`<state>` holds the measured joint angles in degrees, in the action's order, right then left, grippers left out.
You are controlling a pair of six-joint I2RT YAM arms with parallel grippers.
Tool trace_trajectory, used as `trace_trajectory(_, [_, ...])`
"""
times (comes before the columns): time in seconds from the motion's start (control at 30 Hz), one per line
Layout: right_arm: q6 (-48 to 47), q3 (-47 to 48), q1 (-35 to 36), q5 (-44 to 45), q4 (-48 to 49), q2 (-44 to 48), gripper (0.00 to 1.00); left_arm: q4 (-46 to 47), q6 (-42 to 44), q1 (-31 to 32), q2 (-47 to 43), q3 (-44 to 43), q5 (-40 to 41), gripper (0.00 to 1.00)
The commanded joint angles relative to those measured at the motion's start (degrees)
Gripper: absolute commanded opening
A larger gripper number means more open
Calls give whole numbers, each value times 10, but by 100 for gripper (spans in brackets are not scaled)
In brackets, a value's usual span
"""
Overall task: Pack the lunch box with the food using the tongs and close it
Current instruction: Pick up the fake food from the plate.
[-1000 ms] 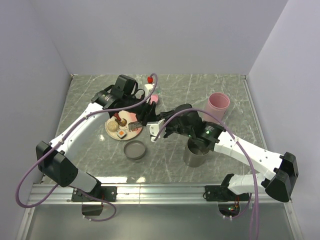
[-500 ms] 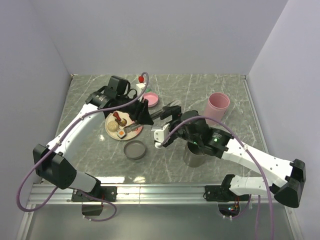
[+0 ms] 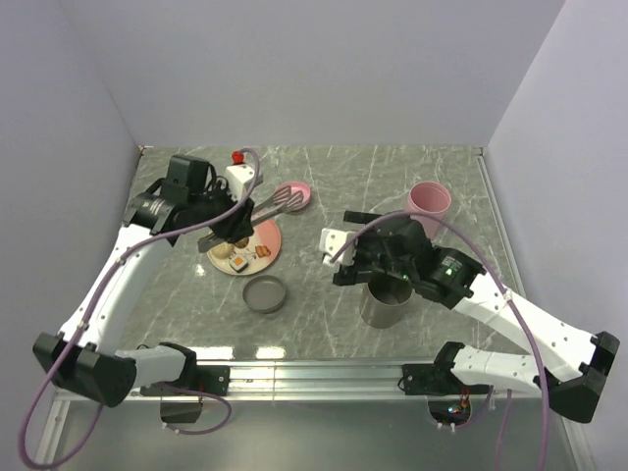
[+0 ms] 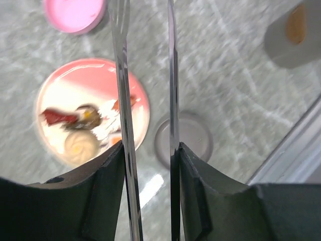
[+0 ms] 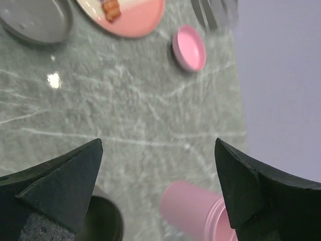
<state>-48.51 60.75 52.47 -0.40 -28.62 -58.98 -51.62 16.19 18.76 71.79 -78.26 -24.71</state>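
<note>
The silver tongs (image 3: 265, 208) slant over the table, their tips above a small pink lid (image 3: 294, 193). My left gripper (image 3: 218, 234) is shut on the tongs near their joined end. In the left wrist view both thin arms (image 4: 123, 85) run up between its fingers (image 4: 113, 165). The food (image 3: 238, 257) lies on a pink and white plate (image 3: 267, 238): a dark piece (image 4: 55, 116), a pale round one (image 4: 80, 145) and orange bits (image 4: 118, 138). The grey round lunch box (image 3: 386, 306) stands open under my right arm, its grey lid (image 3: 265, 294) beside the plate. My right gripper (image 3: 339, 257) hangs open and empty above the lunch box.
A pink cup (image 3: 429, 204) stands at the back right, just beyond the right arm. The pink lid (image 5: 189, 47) lies behind the plate. A metal rail (image 3: 314, 368) runs along the near table edge, and walls close the left, back and right sides.
My right gripper has opened wide, let go of the tongs and drawn back to the right. The left arm has swung left with the tongs in its grip.
</note>
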Motion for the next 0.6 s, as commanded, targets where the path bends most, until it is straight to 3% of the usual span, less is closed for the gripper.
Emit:
trace_trajectory(0.0, [100, 40, -59, -44, -45, 4, 99, -38, 77, -22, -37, 15, 41, 47])
trace_trajectory(0.27, [162, 81, -167, -87, -71, -10, 99, -52, 147, -54, -94, 80, 160, 53])
trace_trajectory(0.57, [179, 75, -213, -98, -68, -1, 100, -67, 234, -148, -113, 146, 163, 56])
